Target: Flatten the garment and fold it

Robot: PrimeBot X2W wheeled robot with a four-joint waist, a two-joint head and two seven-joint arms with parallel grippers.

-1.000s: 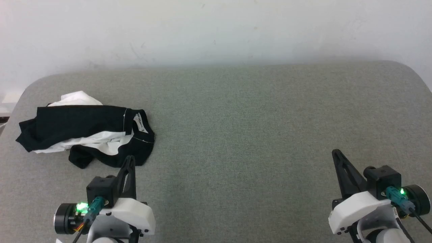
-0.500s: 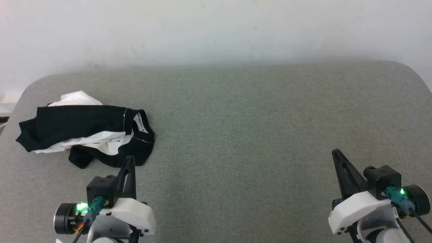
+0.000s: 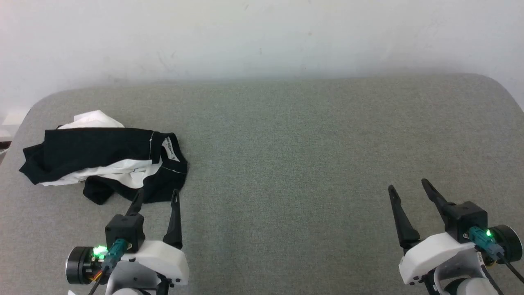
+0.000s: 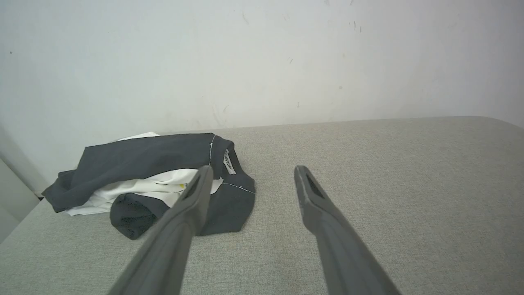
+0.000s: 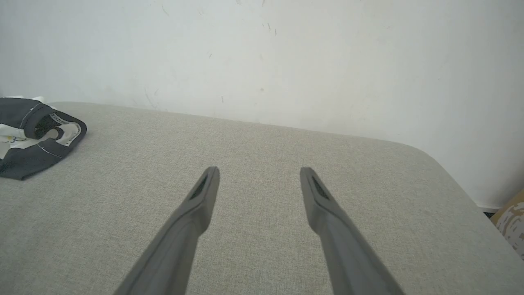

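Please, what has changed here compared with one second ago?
Both grippers opened: the fingers of the left gripper and the right gripper went from shut to spread apart. Nothing was taken hold of or let go. The arms stayed in place, and the garment lies crumpled where it was.

One garment (image 3: pixel 94 149); two tools: left tool (image 3: pixel 158 191), right tool (image 3: pixel 408 184); one table (image 3: pixel 286 143).

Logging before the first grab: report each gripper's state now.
Left gripper: open, holding nothing; the garment lies close ahead of it.
Right gripper: open, holding nothing.
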